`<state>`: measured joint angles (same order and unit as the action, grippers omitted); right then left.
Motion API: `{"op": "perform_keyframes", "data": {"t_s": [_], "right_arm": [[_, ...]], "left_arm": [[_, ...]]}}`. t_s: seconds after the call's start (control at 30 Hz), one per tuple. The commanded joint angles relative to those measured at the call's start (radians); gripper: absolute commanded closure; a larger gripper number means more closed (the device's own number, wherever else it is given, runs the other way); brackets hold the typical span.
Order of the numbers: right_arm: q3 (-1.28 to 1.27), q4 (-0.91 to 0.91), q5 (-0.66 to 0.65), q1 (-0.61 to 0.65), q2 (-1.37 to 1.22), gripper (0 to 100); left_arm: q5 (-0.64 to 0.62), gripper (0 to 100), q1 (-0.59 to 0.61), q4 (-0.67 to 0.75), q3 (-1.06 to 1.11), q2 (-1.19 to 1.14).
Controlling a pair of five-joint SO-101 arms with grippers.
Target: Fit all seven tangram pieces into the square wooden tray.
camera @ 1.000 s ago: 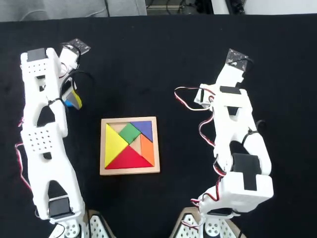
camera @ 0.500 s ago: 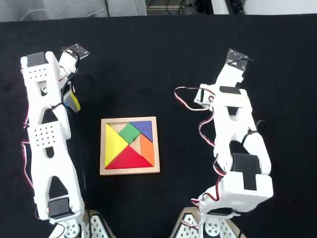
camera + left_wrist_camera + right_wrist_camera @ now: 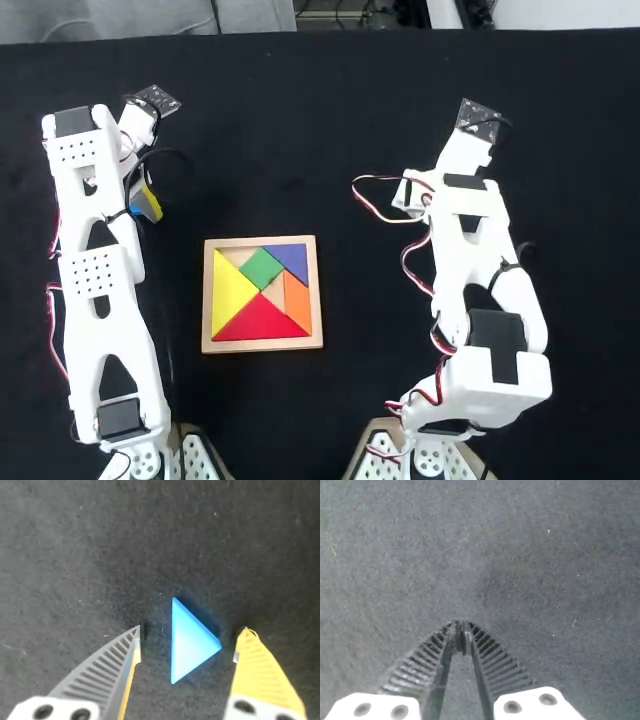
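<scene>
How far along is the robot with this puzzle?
Done: yellow, red, green, dark blue and orange pieces lie in the tray. In hand: the left gripper is open around a light blue triangle on the cloth, not yet gripping it. Left: placing it; two wood-coloured patches in the tray may be gaps. The right gripper is shut.

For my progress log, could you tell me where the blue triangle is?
Left wrist view: the blue triangle lies on the black cloth between the left gripper's open fingers, touching neither.
</scene>
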<state>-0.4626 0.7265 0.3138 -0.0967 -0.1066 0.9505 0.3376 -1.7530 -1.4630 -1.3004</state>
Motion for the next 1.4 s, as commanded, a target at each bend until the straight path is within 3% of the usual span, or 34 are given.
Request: {"op": "perform_keyframes", "data": {"t_s": [0.0,0.27,0.47,0.83,0.9,1.2,1.37], "right_arm": [[0.047,-0.018,0.012,-0.008,0.064,98.7],[0.047,-0.018,0.012,-0.009,0.061,98.7],[0.047,-0.018,0.012,-0.009,0.062,98.7],[0.047,-0.018,0.012,-0.009,0.065,98.7],[0.047,-0.018,0.012,-0.011,0.067,98.7],[0.047,-0.018,0.012,-0.009,0.064,98.7],[0.047,-0.018,0.012,-0.009,0.061,98.7]], "left_arm": [[0.003,71,-0.001,-0.005,-0.041,0.012],[-0.040,71,-0.022,-0.005,0.044,0.012],[-0.048,83,-0.018,-0.005,0.048,0.012],[-0.061,89,-0.036,-0.011,0.061,0.092],[-0.061,92,-0.045,-0.011,0.139,0.172],[0.034,92,-0.140,-0.002,0.774,0.743],[0.052,86,-0.071,0.181,0.888,0.930]]}}
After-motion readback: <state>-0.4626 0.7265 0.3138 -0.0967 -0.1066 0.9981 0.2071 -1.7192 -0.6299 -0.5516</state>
